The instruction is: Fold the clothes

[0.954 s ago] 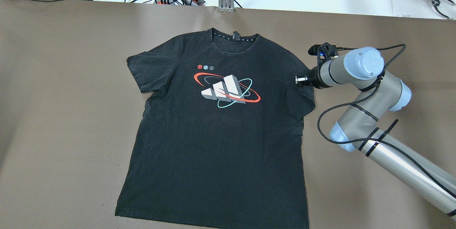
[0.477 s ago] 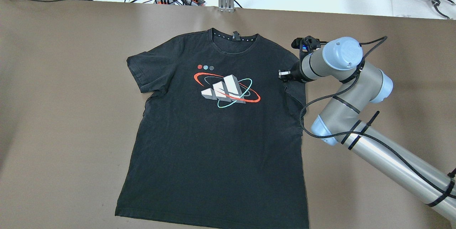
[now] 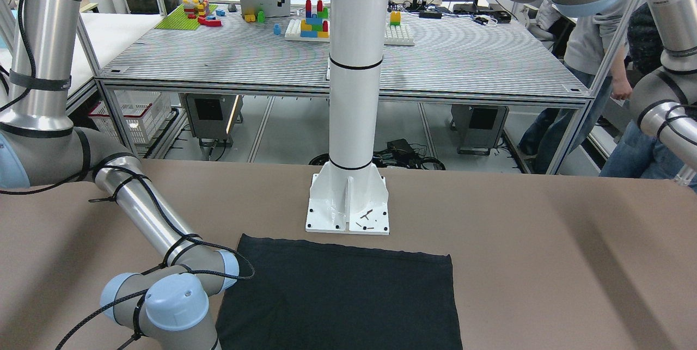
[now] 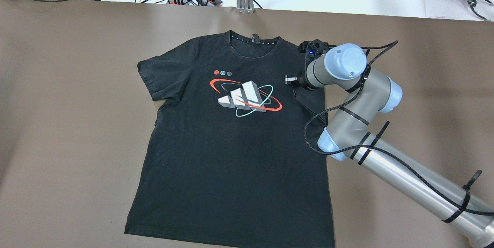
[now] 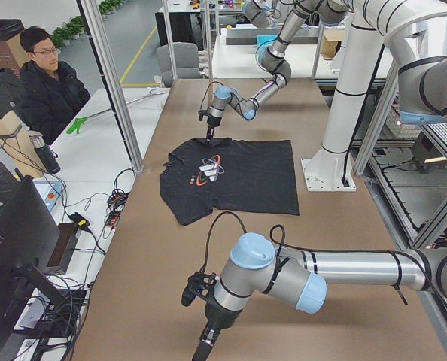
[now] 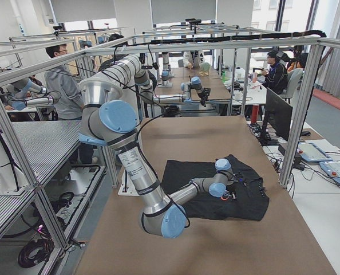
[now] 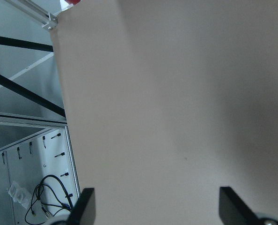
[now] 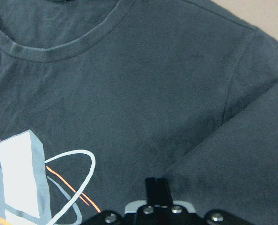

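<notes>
Black printed T-shirt (image 4: pixel 231 151) lies flat on the brown table (image 4: pixel 77 124), seen from overhead. The right gripper (image 4: pixel 288 81) is clamped on its folded-over sleeve (image 4: pixel 310 99). Left wrist view: the left gripper (image 7: pixel 157 208) has its fingers wide apart above the table. Right wrist view: closed fingers pinch the sleeve.

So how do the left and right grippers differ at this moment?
The left gripper is open, fingers wide apart; the right gripper is shut on a sleeve of the T-shirt. The left gripper hangs over bare table, clear of the T-shirt; the right gripper is over it, beside the print. Both point down.
</notes>
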Controlling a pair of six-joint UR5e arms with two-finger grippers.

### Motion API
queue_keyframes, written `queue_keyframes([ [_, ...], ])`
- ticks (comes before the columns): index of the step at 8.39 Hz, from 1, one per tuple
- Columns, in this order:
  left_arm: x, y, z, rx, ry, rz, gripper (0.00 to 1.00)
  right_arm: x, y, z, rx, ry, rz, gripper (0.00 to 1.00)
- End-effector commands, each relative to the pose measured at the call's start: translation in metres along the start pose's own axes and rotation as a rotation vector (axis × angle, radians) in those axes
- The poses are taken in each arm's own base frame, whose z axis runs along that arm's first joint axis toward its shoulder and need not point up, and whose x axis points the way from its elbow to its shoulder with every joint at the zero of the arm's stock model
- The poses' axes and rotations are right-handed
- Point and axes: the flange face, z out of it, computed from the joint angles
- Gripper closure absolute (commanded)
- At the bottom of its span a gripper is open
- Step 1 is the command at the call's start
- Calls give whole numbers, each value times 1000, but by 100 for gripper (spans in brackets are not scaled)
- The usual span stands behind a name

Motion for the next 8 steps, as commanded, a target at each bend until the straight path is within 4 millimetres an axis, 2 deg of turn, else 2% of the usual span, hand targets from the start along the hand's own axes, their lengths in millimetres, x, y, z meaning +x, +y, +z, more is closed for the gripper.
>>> queue_keyframes([
  [1,2,-1,1,0,2,3,7,-11,9,5,-6,-5,-6,100],
  [2,3,-2,1,0,3,8,6,-9,10,6,-6,-5,-6,4],
  [3,18,-6,7,-2,40,31,6,-10,11,5,-5,-10,-3,5],
  [4,46,-23,12,9,123,18,6,-13,10,0,0,-19,-5,5],
  [5,89,-73,9,37,178,-45,6,-17,10,-8,5,-31,-9,5],
  [6,160,-129,11,44,239,-65,6,-15,12,-8,0,-32,-9,5],
  [8,304,-211,32,-14,359,-183,7,-11,22,-26,9,-56,-14,5],
])
